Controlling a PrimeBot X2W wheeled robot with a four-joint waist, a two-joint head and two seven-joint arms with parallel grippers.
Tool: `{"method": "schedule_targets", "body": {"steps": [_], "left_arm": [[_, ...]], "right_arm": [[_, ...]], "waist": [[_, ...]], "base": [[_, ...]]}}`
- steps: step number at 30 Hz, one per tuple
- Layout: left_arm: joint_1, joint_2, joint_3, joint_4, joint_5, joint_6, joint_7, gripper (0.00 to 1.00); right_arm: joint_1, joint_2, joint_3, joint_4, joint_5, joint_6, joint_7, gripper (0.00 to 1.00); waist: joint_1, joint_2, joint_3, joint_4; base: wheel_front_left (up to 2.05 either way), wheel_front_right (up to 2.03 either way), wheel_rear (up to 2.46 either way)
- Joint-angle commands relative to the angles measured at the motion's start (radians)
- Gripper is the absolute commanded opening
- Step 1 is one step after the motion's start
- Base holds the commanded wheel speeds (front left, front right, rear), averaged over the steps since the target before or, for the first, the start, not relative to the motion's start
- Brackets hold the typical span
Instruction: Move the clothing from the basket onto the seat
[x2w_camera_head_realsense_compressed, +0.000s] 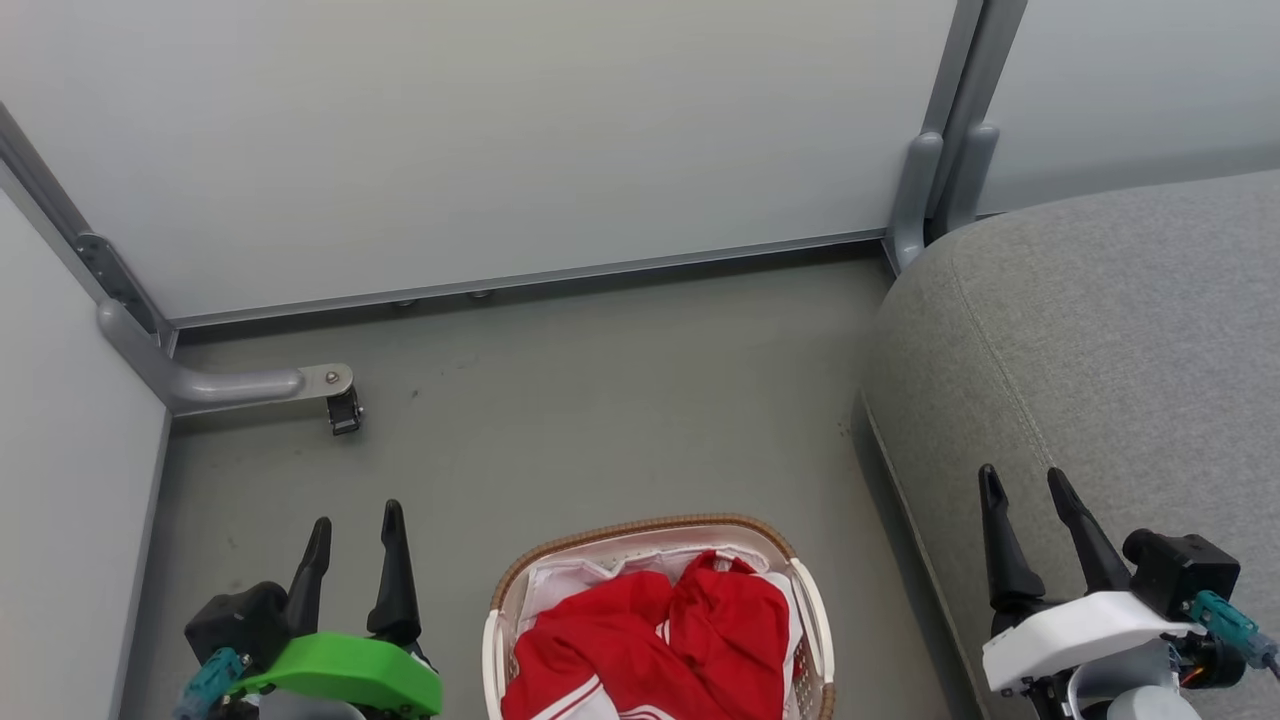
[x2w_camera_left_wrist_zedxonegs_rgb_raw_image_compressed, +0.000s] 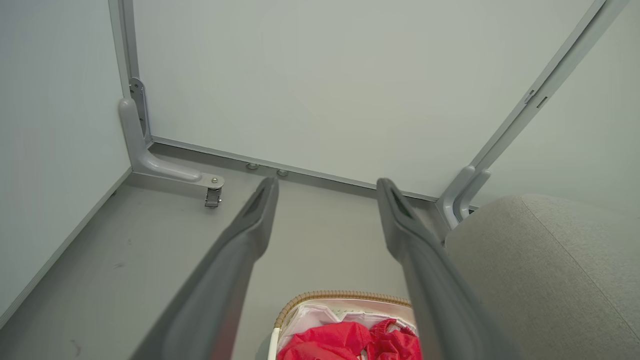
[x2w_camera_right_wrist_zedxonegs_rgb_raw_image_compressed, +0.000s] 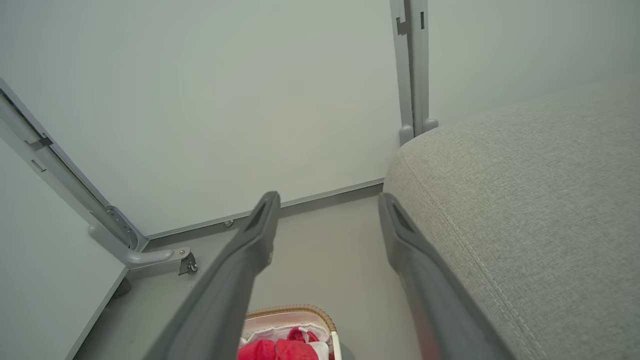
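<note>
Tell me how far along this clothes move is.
Done: nothing yet; the red clothing sits heaped in the basket, none on the visible part of the seat. In hand: nothing; the left tool and right tool are open and apart from the basket. Left: lifting the clothing across to the seat.

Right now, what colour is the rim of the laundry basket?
Brown with a woven look, on the laundry basket; head view shows it best.

Right gripper (x2w_camera_right_wrist_zedxonegs_rgb_raw_image_compressed: 328, 200) — two long dark fingers spread apart, nothing between them. Laundry basket (x2w_camera_right_wrist_zedxonegs_rgb_raw_image_compressed: 300, 310) at the bottom edge on the grey floor (x2w_camera_right_wrist_zedxonegs_rgb_raw_image_compressed: 325, 260), brown woven rim, holding red clothing (x2w_camera_right_wrist_zedxonegs_rgb_raw_image_compressed: 277, 351). Grey woven seat (x2w_camera_right_wrist_zedxonegs_rgb_raw_image_compressed: 525, 200) — right side, stitched seam. Pale partition panels (x2w_camera_right_wrist_zedxonegs_rgb_raw_image_compressed: 200, 100) behind; metal foot bracket (x2w_camera_right_wrist_zedxonegs_rgb_raw_image_compressed: 155, 256) at left.
</note>
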Motion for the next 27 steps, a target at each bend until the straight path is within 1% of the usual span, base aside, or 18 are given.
{"method": "schedule_targets", "body": {"steps": [1,13,27], "left_arm": [[0.007,0.007,-0.001,-0.003,0.017,0.006,-0.008,1.00],[0.009,0.008,-0.018,0.003,0.108,0.008,-0.034,1.00],[0.014,0.009,-0.031,0.014,0.192,0.011,-0.060,1.00]], "right_arm": [[0.006,-0.006,0.001,-0.002,-0.023,0.000,-0.011,1.00],[0.012,-0.007,0.015,0.000,-0.127,0.000,-0.037,1.00],[0.019,-0.009,0.025,-0.004,-0.222,0.000,-0.061,1.00]], "waist": [[0.0000,0.0000,0.000,0.001],[0.0000,0.0000,-0.001,0.007],[0.0000,0.0000,0.004,0.010]], "base": [[0.00,0.00,0.00],[0.00,0.00,0.00],[0.00,0.00,0.00]]}}
